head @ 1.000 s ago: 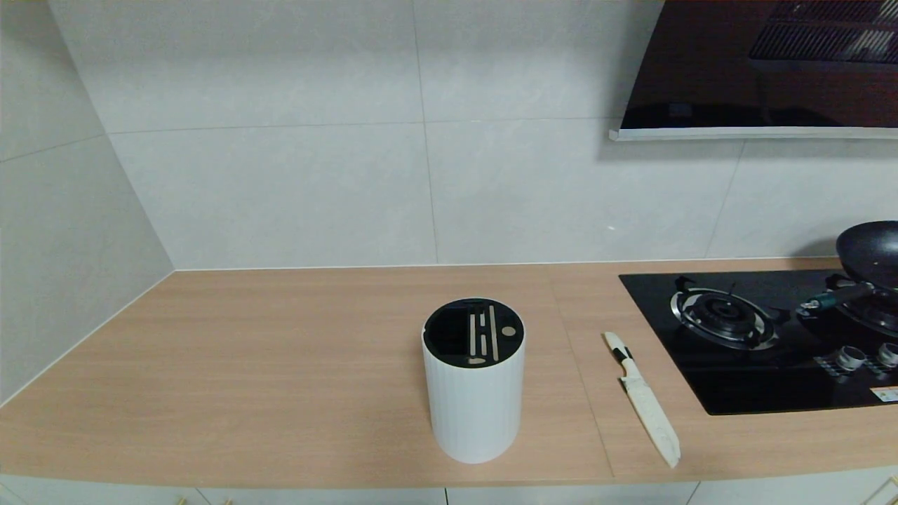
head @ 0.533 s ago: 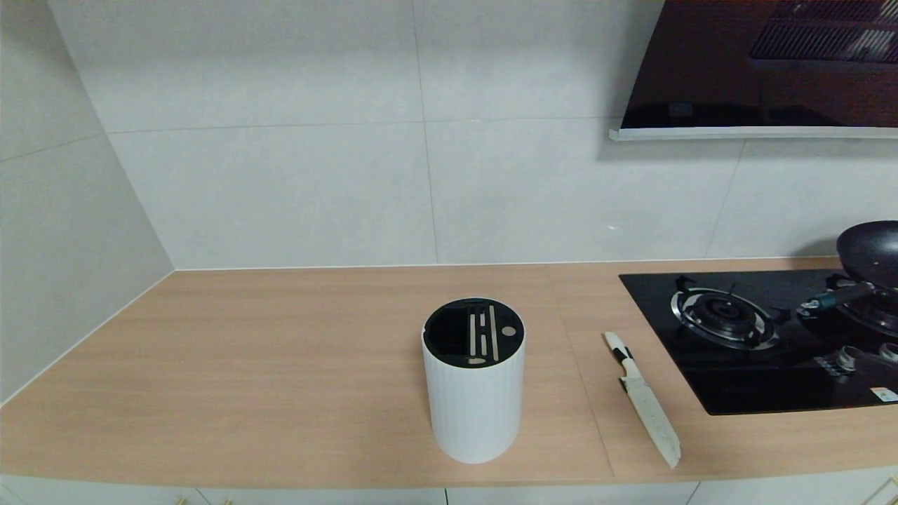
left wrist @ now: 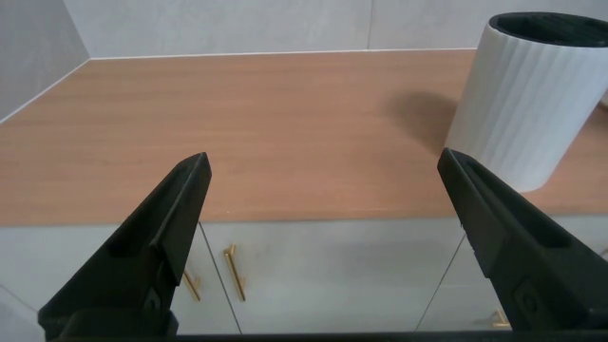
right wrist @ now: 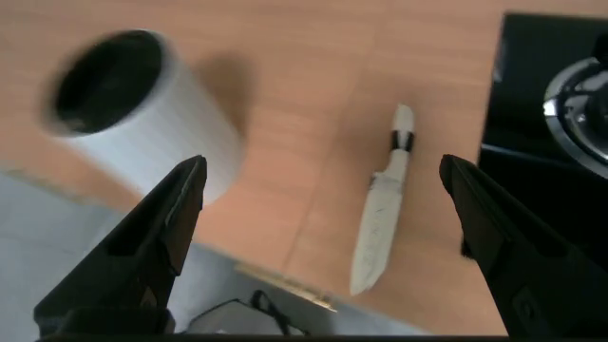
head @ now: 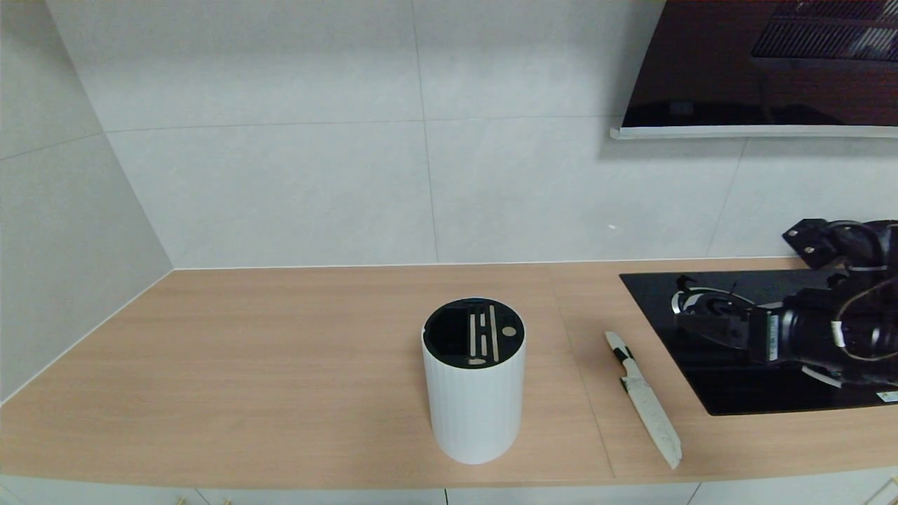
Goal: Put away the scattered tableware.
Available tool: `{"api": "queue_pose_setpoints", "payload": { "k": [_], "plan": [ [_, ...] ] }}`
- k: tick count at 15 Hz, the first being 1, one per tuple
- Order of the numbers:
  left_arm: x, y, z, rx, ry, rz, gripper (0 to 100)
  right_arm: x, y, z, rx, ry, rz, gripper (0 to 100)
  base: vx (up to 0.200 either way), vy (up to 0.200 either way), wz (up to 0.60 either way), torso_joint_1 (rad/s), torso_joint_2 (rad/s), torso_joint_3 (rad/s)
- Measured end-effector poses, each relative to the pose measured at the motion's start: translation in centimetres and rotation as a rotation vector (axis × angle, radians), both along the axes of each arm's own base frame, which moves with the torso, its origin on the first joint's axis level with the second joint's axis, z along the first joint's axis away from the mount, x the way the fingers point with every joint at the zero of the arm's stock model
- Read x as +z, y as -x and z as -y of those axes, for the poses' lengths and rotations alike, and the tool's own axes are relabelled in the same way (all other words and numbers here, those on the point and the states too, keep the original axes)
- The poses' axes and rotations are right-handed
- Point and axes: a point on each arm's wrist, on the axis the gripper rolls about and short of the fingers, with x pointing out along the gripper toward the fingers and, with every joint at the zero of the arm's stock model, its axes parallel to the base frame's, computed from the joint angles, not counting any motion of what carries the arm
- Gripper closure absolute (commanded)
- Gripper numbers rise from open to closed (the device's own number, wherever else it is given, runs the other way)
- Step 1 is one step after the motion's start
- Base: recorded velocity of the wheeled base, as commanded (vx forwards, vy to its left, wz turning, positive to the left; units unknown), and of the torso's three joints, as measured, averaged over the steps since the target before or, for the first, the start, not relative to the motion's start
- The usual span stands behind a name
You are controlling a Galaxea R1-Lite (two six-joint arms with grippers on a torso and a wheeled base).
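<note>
Lining up pickup | right gripper (right wrist: 320, 166) gaping, empty, near white-handled speckled knife (head: 642, 400) at counter's (head: 280, 365) front edge | left gripper (left wrist: 323, 161) gaping, empty | next: pinch handle (head: 617, 348), then white ribbed slotted holder (head: 474, 400).

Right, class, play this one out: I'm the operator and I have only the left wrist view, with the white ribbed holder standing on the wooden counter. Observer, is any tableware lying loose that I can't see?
Observer: Yes. One knife lies flat on the counter, to the right of the holder and not touching it.
Operator: Which way does it point?
Observer: Its handle points toward the wall and its blade tip toward the counter's front edge.
Operator: Where is the other arm?
Observer: The right gripper hangs above the hob, to the knife's right. It is open and holds nothing.
</note>
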Motion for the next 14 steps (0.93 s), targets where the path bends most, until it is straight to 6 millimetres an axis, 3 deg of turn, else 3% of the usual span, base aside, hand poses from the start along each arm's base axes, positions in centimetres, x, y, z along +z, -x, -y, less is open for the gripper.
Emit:
{"api": "queue_pose_setpoints", "payload": {
  "k": [6, 14],
  "plan": [
    [0.0, 0.0, 0.0, 0.0, 0.0, 0.0, 0, -7.1, -5.9, -1.5, -0.133, 0.113, -0.084, 0, 0.0, 0.0, 0.0, 0.0, 0.0, 0.0],
    [0.0, 0.0, 0.0, 0.0, 0.0, 0.0, 0, -16.0, -9.7, -3.2, -0.221, 0.196, -0.116, 0, 0.0, 0.0, 0.0, 0.0, 0.0, 0.0]
  ]
}}
